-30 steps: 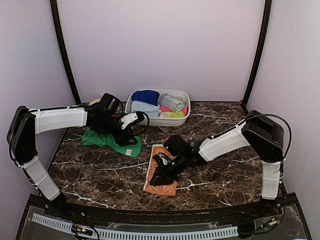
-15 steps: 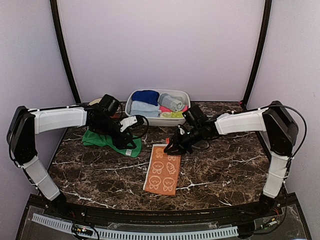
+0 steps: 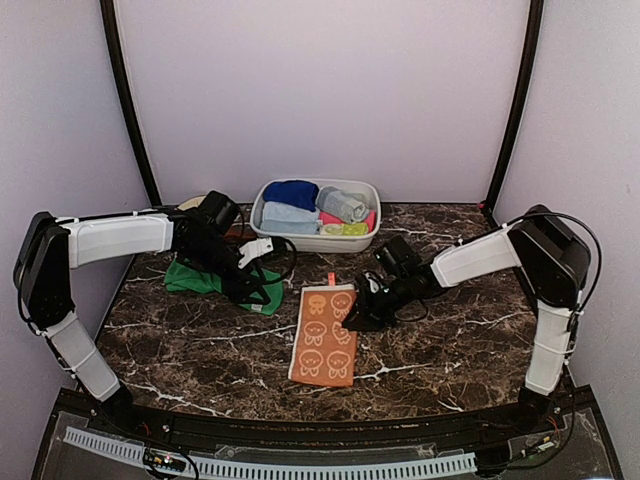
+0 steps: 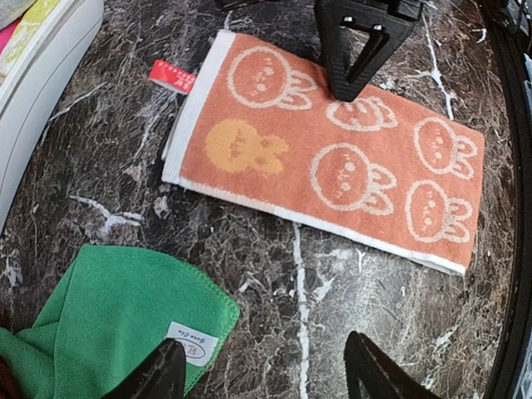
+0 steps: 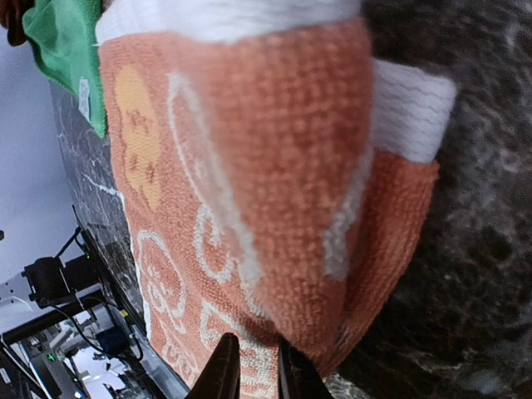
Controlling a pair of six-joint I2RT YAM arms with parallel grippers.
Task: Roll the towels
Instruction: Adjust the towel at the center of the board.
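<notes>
**Position.** The orange towel (image 3: 323,345) lies flat in the middle of the table (image 3: 450,340), its length running near to far and its red tag (image 4: 173,76) at the far end. No turn of a roll shows in it. The green towel (image 3: 195,280) lies crumpled to the left and slightly farther back, well apart from the orange towel and also unrolled. A white basin (image 3: 345,243) at the far edge holds several rolled cloths (image 3: 340,205).

**Right gripper** (image 3: 360,318). It is down at the orange towel's right long edge, toward the far end. In the wrist view the jaws are almost closed, with a raised fold of the cloth running into the narrow gap. I judge this a pinch on the towel's edge.

**Left gripper** (image 3: 252,285). It hangs over the near corner of the green towel. The jaws stand wide apart with nothing between them, and bare marble and the towel's cloth with its white label (image 4: 193,342) lie below.

**Step in hand.** In my judgement the orange towel is being set out or squared for rolling, and the roll itself is not yet begun.

**Next move.** A roll along the length calls for a hold on a short end, not the long side now pinched. That end must be turned over onto itself tightly and evenly, then walked along the cloth. The left arm would have to cross to steady the other side so the roll does not skew.
</notes>
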